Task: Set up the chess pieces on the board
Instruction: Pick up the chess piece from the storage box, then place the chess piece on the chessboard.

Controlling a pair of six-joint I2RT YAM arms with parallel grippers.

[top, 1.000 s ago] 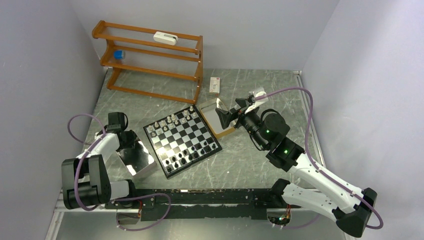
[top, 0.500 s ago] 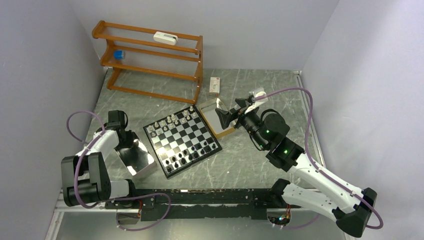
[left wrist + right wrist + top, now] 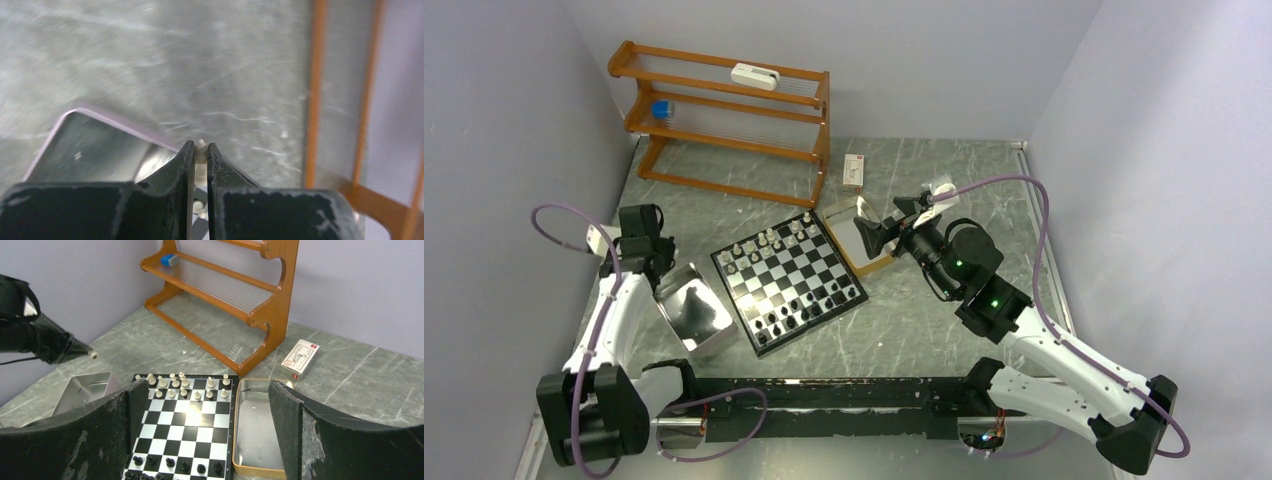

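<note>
Nearest on the table (image 3: pixel 904 330), a silver metal tray (image 3: pixel 689 312) lies at 9 o'clock of the board (image 3: pixel 796 268). The left pincer (image 3: pixel 200 150) hangs in the air by the far corner of this tray. Its two fingers are pressed together on a cream-white chess piece (image 3: pixel 201 144), and the round head of the piece shows above the tips.

The board lies in the middle of the table, a little turned. The black pieces (image 3: pixel 809 310) stand along its 5 o'clock edge and the white pieces (image 3: pixel 769 243) along its 11 o'clock edge.

At 2 o'clock, just beside the board, is a gold-rimmed tray (image 3: pixel 255 425). The right pincer (image 3: pixel 871 232) hovers over it with fingers wide apart and holds nothing.

Farther away, a small white box (image 3: pixel 853 171) lies at 1 o'clock and a wooden rack (image 3: pixel 724 120) stands at 11 o'clock.
</note>
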